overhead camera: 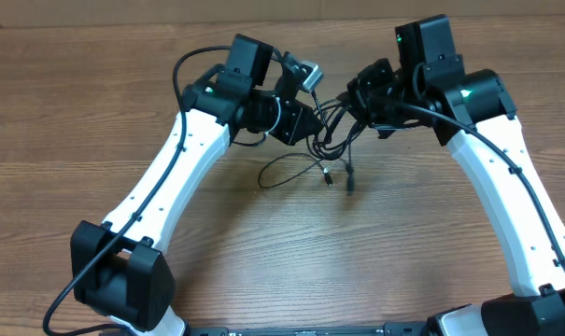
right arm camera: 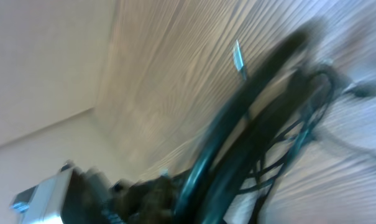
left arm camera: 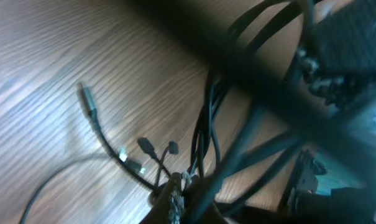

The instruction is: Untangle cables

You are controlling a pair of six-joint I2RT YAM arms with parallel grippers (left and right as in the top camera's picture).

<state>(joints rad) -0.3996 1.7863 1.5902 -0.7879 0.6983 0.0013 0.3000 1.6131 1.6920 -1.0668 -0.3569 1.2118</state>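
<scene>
Above the counter [overhead camera: 95, 112], left tool [overhead camera: 310, 121] and right tool [overhead camera: 359, 99] both clamp the cables [overhead camera: 331, 142]; we should part them slowly.

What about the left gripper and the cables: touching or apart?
Touching. Left wrist view: the cables converge between the shut jaws of the left gripper.

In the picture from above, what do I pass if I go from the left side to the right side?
left arm → left fingers → cables → right fingers → right arm
</scene>
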